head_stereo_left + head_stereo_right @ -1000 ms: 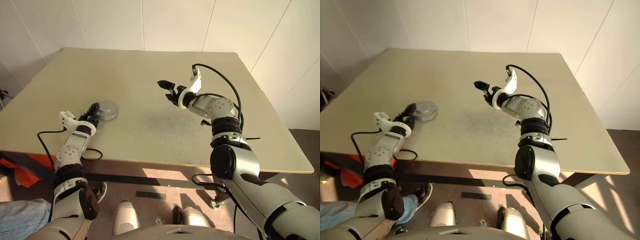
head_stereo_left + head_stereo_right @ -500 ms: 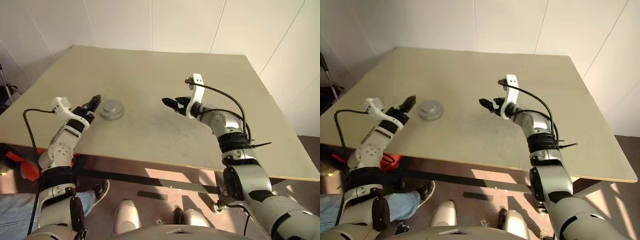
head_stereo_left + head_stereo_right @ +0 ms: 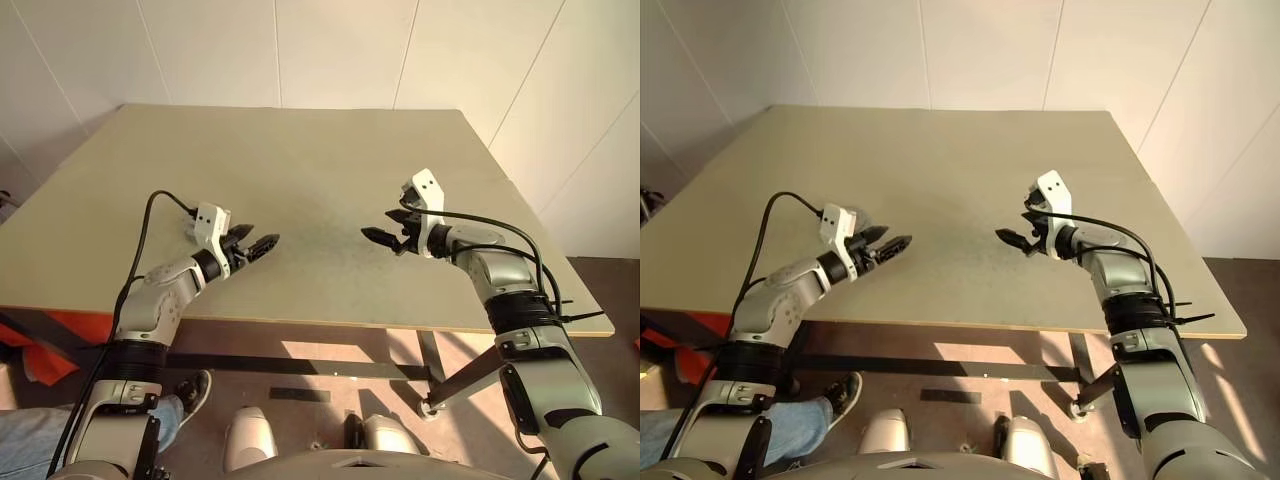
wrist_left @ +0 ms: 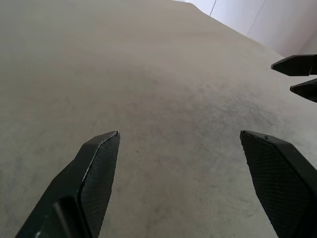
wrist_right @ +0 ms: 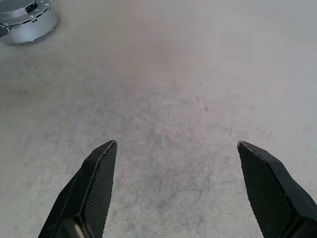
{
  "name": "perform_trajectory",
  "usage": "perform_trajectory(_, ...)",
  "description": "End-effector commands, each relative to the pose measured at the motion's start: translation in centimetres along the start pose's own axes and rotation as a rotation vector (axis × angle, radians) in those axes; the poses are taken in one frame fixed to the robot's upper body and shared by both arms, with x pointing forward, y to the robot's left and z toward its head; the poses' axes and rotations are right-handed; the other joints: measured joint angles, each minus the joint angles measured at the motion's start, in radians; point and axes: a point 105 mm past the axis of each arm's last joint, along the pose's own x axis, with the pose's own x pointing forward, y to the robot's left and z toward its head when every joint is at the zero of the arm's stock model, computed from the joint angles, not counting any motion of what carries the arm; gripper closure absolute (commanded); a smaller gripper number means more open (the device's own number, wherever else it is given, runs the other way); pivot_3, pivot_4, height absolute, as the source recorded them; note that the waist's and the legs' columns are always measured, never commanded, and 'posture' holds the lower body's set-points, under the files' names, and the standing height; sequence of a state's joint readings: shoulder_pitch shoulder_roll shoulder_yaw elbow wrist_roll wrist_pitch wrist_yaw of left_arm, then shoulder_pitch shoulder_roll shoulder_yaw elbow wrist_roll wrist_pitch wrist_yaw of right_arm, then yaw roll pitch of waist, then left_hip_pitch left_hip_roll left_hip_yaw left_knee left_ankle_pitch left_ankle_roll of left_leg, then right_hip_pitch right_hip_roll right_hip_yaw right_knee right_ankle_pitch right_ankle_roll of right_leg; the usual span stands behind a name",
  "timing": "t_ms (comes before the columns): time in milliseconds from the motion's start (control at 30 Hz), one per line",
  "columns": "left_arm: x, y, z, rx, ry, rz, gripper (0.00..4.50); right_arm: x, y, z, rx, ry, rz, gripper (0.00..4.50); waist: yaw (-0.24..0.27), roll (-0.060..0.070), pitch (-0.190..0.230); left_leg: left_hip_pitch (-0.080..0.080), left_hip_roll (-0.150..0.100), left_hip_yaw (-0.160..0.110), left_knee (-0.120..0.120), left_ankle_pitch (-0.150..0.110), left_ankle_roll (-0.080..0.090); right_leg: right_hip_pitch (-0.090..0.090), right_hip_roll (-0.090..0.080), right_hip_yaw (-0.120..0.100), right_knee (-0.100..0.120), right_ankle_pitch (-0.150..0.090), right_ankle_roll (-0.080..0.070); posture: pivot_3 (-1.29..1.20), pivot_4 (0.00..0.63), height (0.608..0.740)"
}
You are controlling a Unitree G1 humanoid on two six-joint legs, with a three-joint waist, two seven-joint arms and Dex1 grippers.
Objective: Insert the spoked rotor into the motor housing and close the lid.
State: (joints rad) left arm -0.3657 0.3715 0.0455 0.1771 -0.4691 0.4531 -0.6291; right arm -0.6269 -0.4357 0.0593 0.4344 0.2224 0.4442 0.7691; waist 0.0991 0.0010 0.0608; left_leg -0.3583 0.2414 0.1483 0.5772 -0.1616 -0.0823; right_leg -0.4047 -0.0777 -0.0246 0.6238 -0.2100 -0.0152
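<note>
A round grey metal can, the motor housing (image 5: 27, 22), stands on the table with a flat grey lid (image 5: 22, 7) lying on top of it. The spoked rotor is out of view. My left gripper (image 3: 258, 240) hovers open over the table near its front edge, pointing toward the middle, with nothing between its fingers (image 4: 99, 163). Opposite it, my right gripper (image 3: 380, 226) also stands open and empty, pointing back at the left one; its fingertips (image 4: 293, 64) show in the left wrist view. The housing lies behind the left gripper's wrist, away from both pairs of jaws.
The beige table (image 3: 300, 150) has bare surface between the grippers. Its front edge (image 3: 330, 325) runs just below both hands, and white walls close the back and right. A person's leg (image 3: 660, 440) and shoe (image 3: 840, 392) are on the floor at the left.
My left gripper swung away from the housing toward the table's middle and rolled over. My right gripper drew back to the right, sank and rolled. Both stayed open. The camera shifted too.
</note>
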Motion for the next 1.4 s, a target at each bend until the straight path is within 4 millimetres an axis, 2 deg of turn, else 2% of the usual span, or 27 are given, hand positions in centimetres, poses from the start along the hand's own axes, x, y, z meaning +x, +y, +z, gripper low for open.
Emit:
perform_trajectory(33, 0.1, -0.1, 1.6, 0.039, -0.057, -0.008, 0.41, -0.1, 0.0, 1.4, -0.032, -0.051, 0.005, 0.13, 0.000, 0.000, 0.000, 0.000, 0.000, 0.000, 0.000, 0.000, 0.000, 0.000, 0.000, 0.000, 0.000, 0.000, 0.000, 0.00, 0.000, 0.740)
perform_trajectory(500, 0.2, -0.6, 0.3, 0.034, -0.056, 0.031, 0.41, 0.7, 0.1, 1.2, -0.047, -0.028, 0.021, 0.13, -0.001, 0.000, 0.000, -0.002, 0.000, 0.000, 0.000, -0.003, 0.004, 0.000, 0.000, 0.000, -0.001, 0.000, -0.001, 0.00, 0.000, 0.740)
perform_trajectory(1400, 0.8, -0.9, 0.3, 0.051, -0.049, 0.018, 0.41, 1.3, 0.1, 0.8, -0.043, -0.022, 0.003, 0.13, -0.002, 0.000, 0.000, -0.002, 0.000, 0.001, 0.000, -0.003, 0.005, 0.000, 0.000, 0.000, -0.002, 0.000, -0.001, 0.00, 0.000, 0.740)
